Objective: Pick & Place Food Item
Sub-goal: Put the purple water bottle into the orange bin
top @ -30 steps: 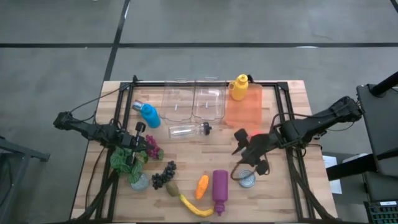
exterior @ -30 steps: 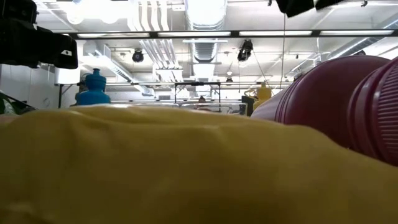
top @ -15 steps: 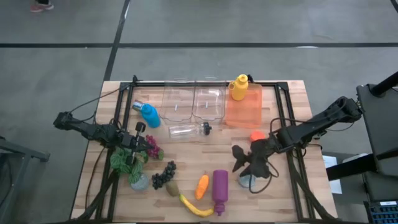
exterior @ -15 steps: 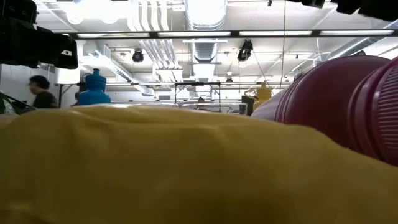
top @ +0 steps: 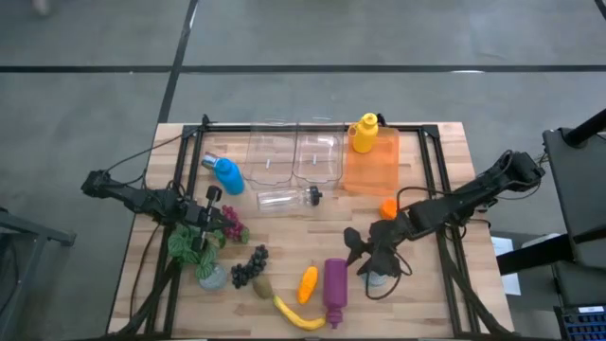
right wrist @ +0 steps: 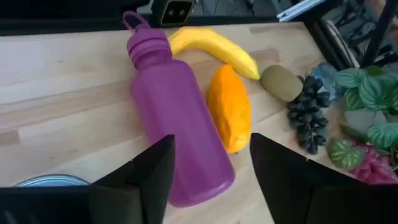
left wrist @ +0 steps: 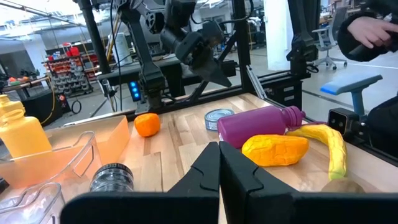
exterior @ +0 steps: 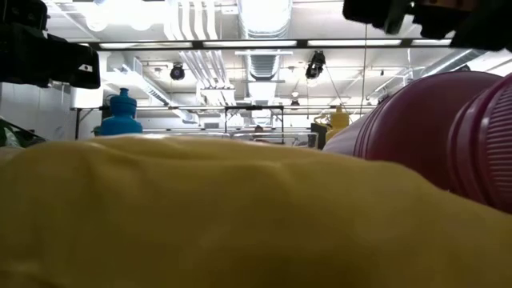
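Nearest the bench's (top: 284,223) front edge lies the curved yellow banana (top: 296,314), and just behind it the purple plastic bottle (top: 335,287) on its side, with the orange mango-shaped piece of food (top: 308,283) right beside it — touching or nearly so, I can't tell which. My right tool (top: 365,254) hangs over the bench just beside the purple bottle's base, fingers (right wrist: 142,177) parted and nothing between them; through my wrist view the bottle and the orange piece lie straight ahead. A round metal tin (top: 377,277) sits under my right arm. Left of the orange piece come the small brown kiwi (top: 261,286) and the dark bunch of grapes (top: 249,266), then the green leafy bunch (top: 189,242) and pink-red bunch of grapes. My left tool (top: 202,225) waits over that greenery at the left side, fingers (left wrist: 205,174) pressed together, empty. Further back — a small round orange fruit (top: 388,208), a clear bottle (top: 284,198) lying flat, a blue bottle (top: 224,172). Farthest, two clear plastic bins (top: 294,156) and an orange translucent bin (top: 370,169) with a yellow bottle (top: 364,133).
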